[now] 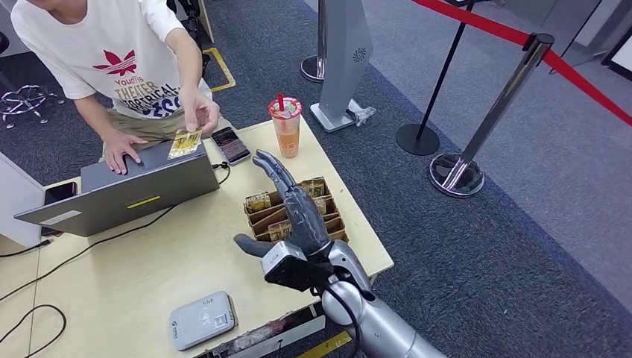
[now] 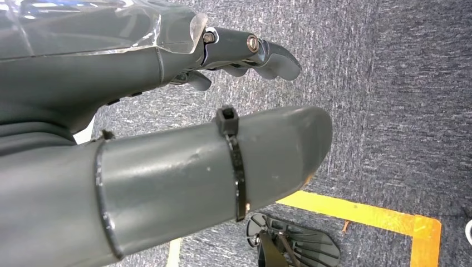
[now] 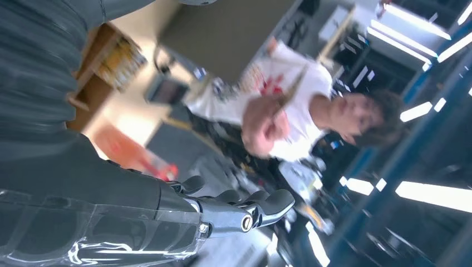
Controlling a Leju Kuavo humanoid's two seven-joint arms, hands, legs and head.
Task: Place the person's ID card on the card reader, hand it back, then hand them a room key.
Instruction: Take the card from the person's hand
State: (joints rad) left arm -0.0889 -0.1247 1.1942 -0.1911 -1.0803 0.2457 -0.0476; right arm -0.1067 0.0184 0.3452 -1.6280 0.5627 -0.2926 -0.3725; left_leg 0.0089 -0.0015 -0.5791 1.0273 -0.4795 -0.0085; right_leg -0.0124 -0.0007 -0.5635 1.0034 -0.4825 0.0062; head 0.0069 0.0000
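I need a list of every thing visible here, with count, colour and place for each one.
card: one, yellowish, in the person's hand above the laptop
laptop: one, grey, table's far left
card reader: one, light grey, near table edge
card box: one, brown, compartments with cards, table's right
drink: one, orange, red lid, far table corner
phones: two, dark, beside the laptop
stanchions: two, red rope, on carpet
person: one, white shirt, behind table
right hand: grey, fingers spread, over box
left hand: grey, above carpet

Right arm: raised from the lower right of the head view, silver forearm angled up and left.
Right hand (image 1: 294, 216): held open, fingers extended toward the frame's centre, nothing gripped.
Left hand (image 2: 183, 105): seen open, fingers (image 2: 267, 53) lightly curved, nothing held.
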